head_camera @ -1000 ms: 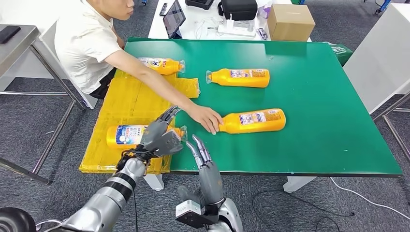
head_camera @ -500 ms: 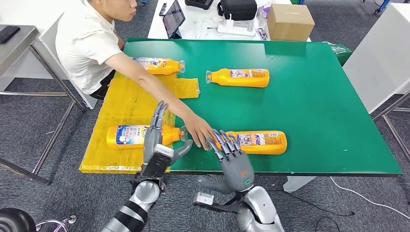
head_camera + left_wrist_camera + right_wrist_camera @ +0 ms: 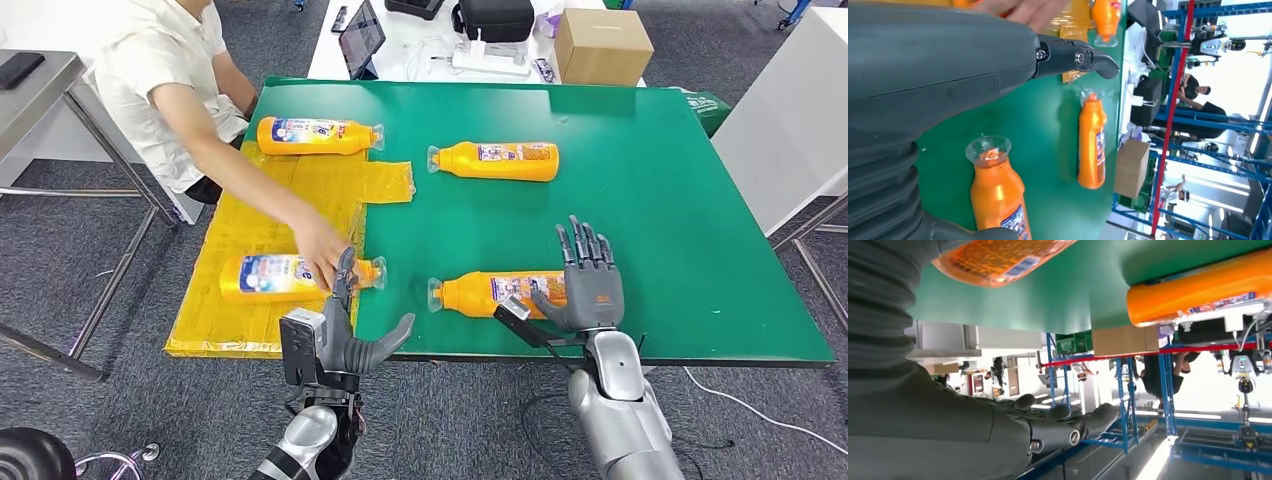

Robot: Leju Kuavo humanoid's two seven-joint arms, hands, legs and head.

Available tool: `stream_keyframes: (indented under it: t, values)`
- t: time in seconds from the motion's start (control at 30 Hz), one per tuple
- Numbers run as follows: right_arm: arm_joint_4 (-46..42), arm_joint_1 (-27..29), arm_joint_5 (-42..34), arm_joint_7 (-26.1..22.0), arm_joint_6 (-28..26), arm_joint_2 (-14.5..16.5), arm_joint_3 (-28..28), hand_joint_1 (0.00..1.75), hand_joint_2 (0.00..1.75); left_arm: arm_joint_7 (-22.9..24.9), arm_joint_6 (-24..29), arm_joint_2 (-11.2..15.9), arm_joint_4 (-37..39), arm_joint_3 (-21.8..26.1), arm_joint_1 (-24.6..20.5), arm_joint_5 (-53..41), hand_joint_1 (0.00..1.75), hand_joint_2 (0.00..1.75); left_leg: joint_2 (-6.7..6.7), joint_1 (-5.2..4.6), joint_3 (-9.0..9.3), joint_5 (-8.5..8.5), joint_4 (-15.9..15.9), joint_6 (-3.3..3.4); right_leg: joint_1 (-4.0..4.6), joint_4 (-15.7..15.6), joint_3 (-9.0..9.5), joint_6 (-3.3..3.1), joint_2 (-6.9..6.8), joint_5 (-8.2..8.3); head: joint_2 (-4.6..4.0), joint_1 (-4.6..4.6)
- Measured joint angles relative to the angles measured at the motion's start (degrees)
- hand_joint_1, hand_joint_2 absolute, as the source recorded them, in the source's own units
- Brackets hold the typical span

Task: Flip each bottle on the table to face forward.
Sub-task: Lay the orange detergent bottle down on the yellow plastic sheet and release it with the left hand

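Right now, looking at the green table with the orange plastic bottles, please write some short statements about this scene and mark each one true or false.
1. Four orange plastic bottles lie on their sides; the nearest is on the green table. True.
2. The right robot hand grips a standing bottle. False: it is open, fingers spread, above the lying bottle's base end.
3. A person's hand is at the bottle on the yellow sheet. True.
4. The left robot hand holds a bottle. False: it holds nothing.
5. The brown cardboard box stands on the green table. False: it is on the white table behind.
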Motion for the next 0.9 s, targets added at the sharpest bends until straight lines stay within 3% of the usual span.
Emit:
stream_keyframes:
  t: [0.43, 0.77, 0.9]
  values:
    - [15.8, -8.4, -5.1, 1.3, 0.7, -2.1, 5.0, 0.0, 1.75, 1.9, -0.6, 1.0, -2.2, -1.2, 0.8, 0.5, 0.0, 1.75, 0.1, 0.0, 0.83, -0.09, 0.0, 0.06, 0.0, -0.1, 0.68, 0.0, 0.08, -0.01, 0.0, 0.02]
    - [17.0, -8.9, -10.0, -0.1, 0.8, -3.0, 9.4, 0.0, 1.75, 2.1, -0.7, 1.4, -4.4, -1.6, 1.5, -0.5, 0.0, 1.75, 0.18, 0.0, 1.05, -0.07, 0.0, 0.07, 0.0, -0.1, 0.84, 0.03, 0.28, 0.1, 0.0, 0.01]
    - [16.7, -8.7, -15.4, -2.9, 1.8, -3.1, 10.6, 0.0, 1.75, 2.1, -1.1, 1.6, -4.9, -1.8, 1.7, -0.8, 0.0, 1.75, 0.18, 0.0, 1.06, -0.07, 0.0, 0.07, 0.0, -0.1, 0.83, 0.04, 0.28, 0.1, 0.0, 0.01]
